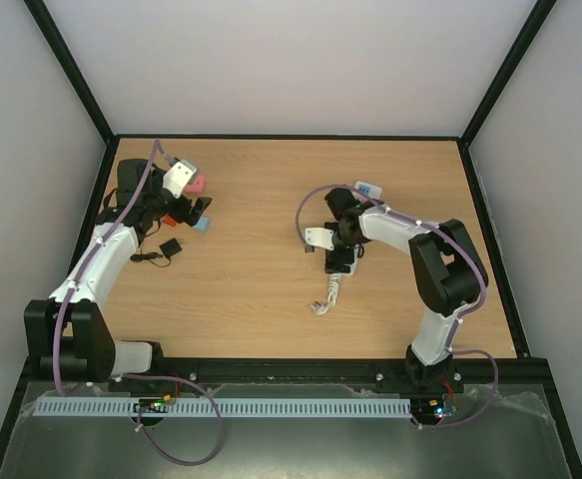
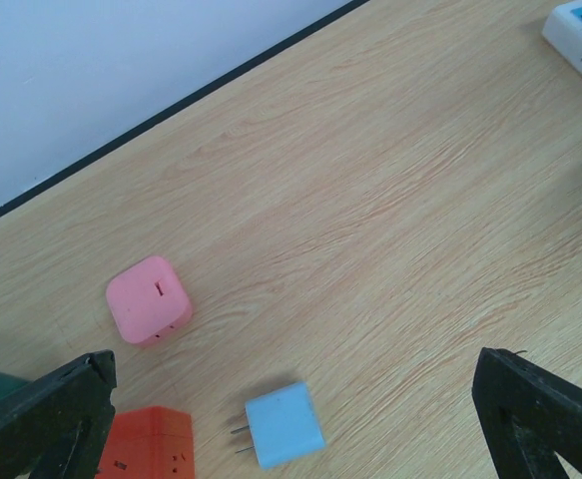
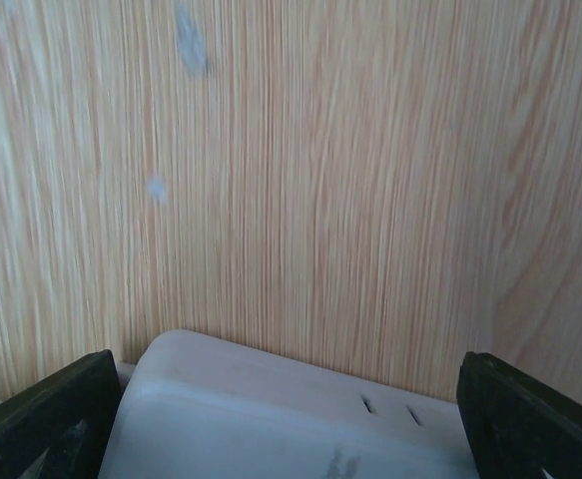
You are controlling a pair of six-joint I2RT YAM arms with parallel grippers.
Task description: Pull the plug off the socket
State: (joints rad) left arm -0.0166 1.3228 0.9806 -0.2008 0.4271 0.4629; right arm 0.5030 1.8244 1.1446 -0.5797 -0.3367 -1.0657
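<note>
The white socket strip (image 1: pixel 367 188) lies at centre right, mostly hidden under my right arm. Its coiled white cord (image 1: pixel 322 299) trails toward me. In the right wrist view its white end (image 3: pixel 271 399) fills the gap between my fingers. My right gripper (image 1: pixel 337 261) is open, its jaws wide on either side of the strip. A light blue plug (image 2: pixel 284 424) with two prongs lies loose on the table, far from the strip. It also shows in the top view (image 1: pixel 203 225). My left gripper (image 2: pixel 291 439) hangs open and empty above it.
A pink cube adapter (image 2: pixel 149 297) and an orange cube adapter (image 2: pixel 149 444) lie next to the blue plug. A small black adapter (image 1: pixel 171 247) with a thin cord lies nearer the left arm. Black frame posts and grey walls border the wooden table (image 1: pixel 261 289).
</note>
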